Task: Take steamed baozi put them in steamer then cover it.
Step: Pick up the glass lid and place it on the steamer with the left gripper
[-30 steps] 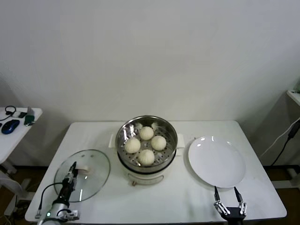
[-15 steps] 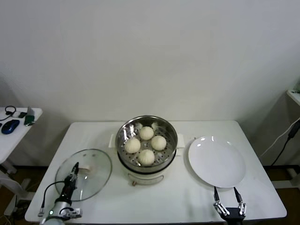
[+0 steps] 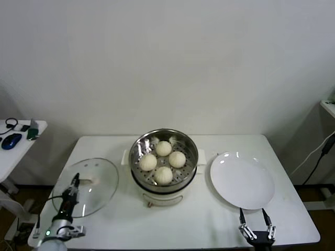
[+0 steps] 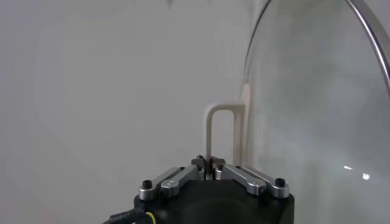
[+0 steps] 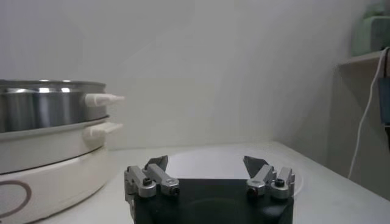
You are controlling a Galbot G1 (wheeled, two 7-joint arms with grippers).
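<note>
Several cream-white baozi (image 3: 163, 161) sit on the perforated tray of the steel steamer (image 3: 164, 180) at the table's middle. My left gripper (image 3: 72, 188) is shut on the cream handle (image 4: 214, 137) of the glass cover (image 3: 89, 185), holding it about level and lifted off the table at the left of the steamer. The cover's glass and metal rim (image 4: 317, 103) fill one side of the left wrist view. My right gripper (image 3: 256, 224) is open and empty at the table's front right edge; its wrist view shows the steamer's side (image 5: 42, 122).
A flat white plate (image 3: 242, 180) lies right of the steamer, just beyond the right gripper. A side table (image 3: 13, 151) with a mouse and cables stands at far left. A wall runs behind the table.
My left gripper has lifted the cover off the table and kept it about level, shifting it slightly left and up. The right arm has not moved.
</note>
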